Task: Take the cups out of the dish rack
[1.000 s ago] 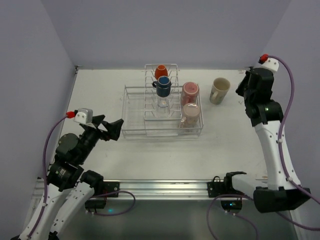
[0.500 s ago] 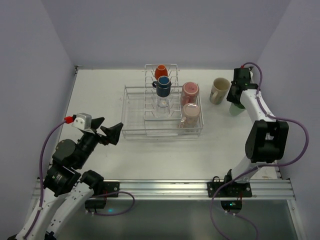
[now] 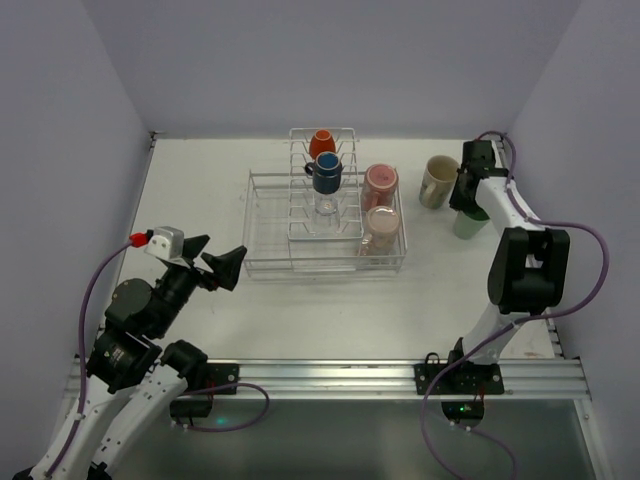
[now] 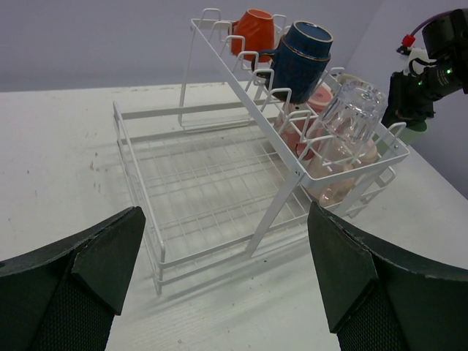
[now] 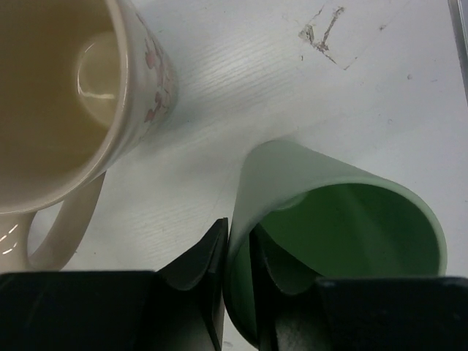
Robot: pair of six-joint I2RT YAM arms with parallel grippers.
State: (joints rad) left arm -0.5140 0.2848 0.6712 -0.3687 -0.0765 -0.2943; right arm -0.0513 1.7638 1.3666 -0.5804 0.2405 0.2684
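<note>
The dish rack (image 3: 270,225) of white wire stands mid-table. On its raised tines sit an orange-red mug (image 3: 321,143), a dark-blue mug (image 3: 325,174) and a clear glass (image 3: 325,205). Two pink tumblers (image 3: 380,183) (image 3: 379,228) lie in its right end. My right gripper (image 3: 464,200) (image 5: 238,256) is just opening around the rim wall of the mint-green tumbler (image 5: 344,219) (image 3: 468,223), low over the table right of the rack. The cream mug (image 3: 438,180) (image 5: 66,95) stands just beside it. My left gripper (image 3: 225,262) (image 4: 227,270) is open and empty, left of the rack (image 4: 219,183).
The left wrist view shows the right arm (image 4: 431,66) beyond the rack's far end. The right wall stands close behind the right arm. A scuff mark (image 5: 322,25) is on the table past the green tumbler.
My right arm has swung in and down, bringing the mint-green tumbler low beside the cream mug. My left arm has drawn back slightly from the rack.
</note>
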